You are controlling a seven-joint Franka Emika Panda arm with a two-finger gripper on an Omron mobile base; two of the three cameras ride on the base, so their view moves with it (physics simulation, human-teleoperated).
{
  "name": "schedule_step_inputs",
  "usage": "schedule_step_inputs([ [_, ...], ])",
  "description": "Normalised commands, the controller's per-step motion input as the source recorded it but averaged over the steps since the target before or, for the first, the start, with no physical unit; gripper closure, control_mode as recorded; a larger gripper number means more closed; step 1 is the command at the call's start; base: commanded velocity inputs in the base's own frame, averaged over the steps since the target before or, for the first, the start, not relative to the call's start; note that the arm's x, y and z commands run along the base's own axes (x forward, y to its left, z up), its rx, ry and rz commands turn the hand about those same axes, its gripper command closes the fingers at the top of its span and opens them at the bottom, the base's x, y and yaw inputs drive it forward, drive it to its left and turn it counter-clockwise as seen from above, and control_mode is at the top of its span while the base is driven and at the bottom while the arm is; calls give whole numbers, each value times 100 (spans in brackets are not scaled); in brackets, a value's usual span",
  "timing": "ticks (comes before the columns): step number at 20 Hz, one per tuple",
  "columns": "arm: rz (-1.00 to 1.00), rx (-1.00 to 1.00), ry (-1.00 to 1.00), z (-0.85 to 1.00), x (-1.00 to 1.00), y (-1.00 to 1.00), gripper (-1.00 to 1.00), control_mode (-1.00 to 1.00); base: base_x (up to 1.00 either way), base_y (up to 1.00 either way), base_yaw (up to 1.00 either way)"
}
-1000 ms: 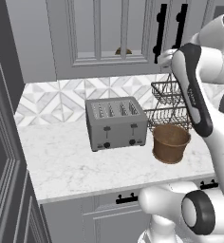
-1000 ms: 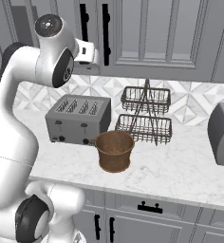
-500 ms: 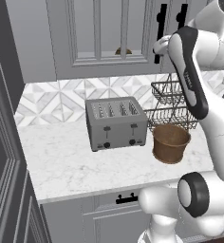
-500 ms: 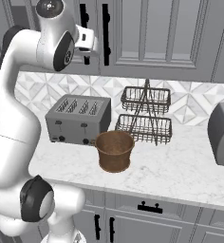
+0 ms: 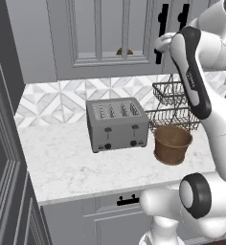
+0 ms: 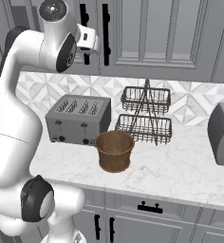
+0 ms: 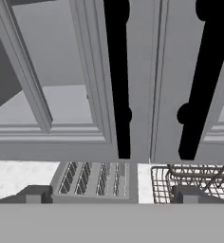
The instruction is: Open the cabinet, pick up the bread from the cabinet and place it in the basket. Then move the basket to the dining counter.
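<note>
Up against the closed doors of the cabinet (image 5: 110, 38), the gripper (image 7: 111, 193) hangs with its fingers spread wide apart and nothing between them, level with the lower ends of the two long black handles (image 7: 119, 80). From the hand view, the left handle and the right one stand either side of the seam where the doors meet, and the gripper faces the left handle. Behind the glass of the left door, a small brown lump, the bread (image 5: 124, 51), rests on the shelf. Down on the marble worktop (image 5: 72, 167) the basket (image 6: 114, 150) stands upright, just in front of the black wire rack (image 6: 145, 116) and right beside the grey toaster (image 6: 78, 119), near its right front corner. A dark-faced appliance (image 6: 223, 134) sits at the far right edge of the right base view.
</note>
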Motion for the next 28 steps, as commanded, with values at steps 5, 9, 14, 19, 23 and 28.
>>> schedule_step_inputs([
  [5,0,5,-21,0,36,24,-100,-100,0,0,0],
  [9,0,5,-10,4,71,11,-100,-100,0,0,0],
  [14,0,6,0,8,19,-31,-100,-100,0,0,0],
  [19,0,7,0,-1,35,-11,-100,-100,0,0,0],
  [23,0,10,0,-2,50,0,-100,-100,0,0,0],
  [28,0,9,0,0,27,0,-100,-100,0,0,0],
])
